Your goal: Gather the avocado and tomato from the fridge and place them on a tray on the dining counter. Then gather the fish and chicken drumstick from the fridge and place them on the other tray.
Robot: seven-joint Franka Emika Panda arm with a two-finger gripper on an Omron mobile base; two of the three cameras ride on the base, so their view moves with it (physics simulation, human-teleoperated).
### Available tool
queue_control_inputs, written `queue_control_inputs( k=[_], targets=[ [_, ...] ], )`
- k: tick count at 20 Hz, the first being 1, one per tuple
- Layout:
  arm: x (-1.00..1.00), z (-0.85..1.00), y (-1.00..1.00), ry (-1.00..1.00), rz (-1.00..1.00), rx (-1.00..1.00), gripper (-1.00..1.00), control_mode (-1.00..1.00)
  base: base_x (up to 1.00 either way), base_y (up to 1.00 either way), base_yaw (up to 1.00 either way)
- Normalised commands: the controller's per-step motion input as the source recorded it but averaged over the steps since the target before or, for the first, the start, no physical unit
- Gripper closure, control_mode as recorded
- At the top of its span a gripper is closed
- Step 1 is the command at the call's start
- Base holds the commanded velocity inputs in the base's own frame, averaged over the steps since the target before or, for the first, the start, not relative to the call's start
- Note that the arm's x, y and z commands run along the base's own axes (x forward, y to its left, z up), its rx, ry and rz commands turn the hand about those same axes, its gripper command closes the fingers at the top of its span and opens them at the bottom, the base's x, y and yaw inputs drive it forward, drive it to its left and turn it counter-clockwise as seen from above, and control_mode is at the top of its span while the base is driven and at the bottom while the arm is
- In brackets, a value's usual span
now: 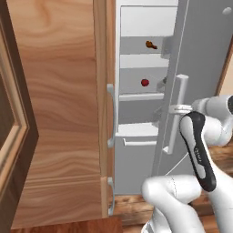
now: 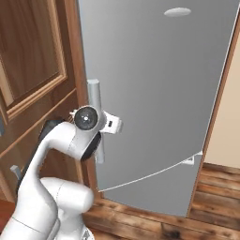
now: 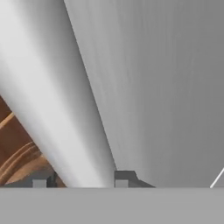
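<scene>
Two dark fingertips (image 3: pixel 39 180) of the hand (image 3: pixel 81 180) straddle the fridge (image 2: pixel 159 93) door's bar handle (image 3: pixel 48 109), narrowed about it. Beyond the part-open door, a tomato (image 1: pixel 144 83) sits on a shelf, a drumstick (image 1: pixel 150 44) one shelf above.

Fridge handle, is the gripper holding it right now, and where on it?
The gripper has a finger on each side of the fridge door's vertical bar handle, around mid-height. Whether the fingers already clamp it cannot be told.

Matt grey metal fridge (image 2: pixel 159 93)
</scene>
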Motion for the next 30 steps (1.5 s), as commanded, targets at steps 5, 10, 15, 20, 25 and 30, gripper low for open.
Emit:
queue_control_inputs(
  k=[5, 10, 15, 20, 25, 30],
  targets=[
    [-0.90, 0.83, -1.00, -0.17, -0.04, 0.19, 1.00, -1.00, 0.00, 0.00, 0.00],
    [-0.87, 0.63, -1.00, -0.13, -0.14, 0.05, 1.00, -1.00, 0.00, 0.00, 0.00],
    [-0.30, 0.01, -0.83, -0.10, -0.46, -0.01, 1.00, -1.00, 0.00, 0.00, 0.00],
    [-0.46, -0.07, 0.07, -0.46, -0.62, 0.00, 1.00, -1.00, 0.00, 0.00, 0.00],
    [-0.37, -0.13, 0.81, -0.59, -0.70, 0.00, 1.00, -1.00, 0.00, 0.00, 0.00],
    [-0.01, 0.43, 0.63, -0.14, -0.12, -0.02, 1.00, -1.00, 0.00, 0.00, 0.00]
  ],
)
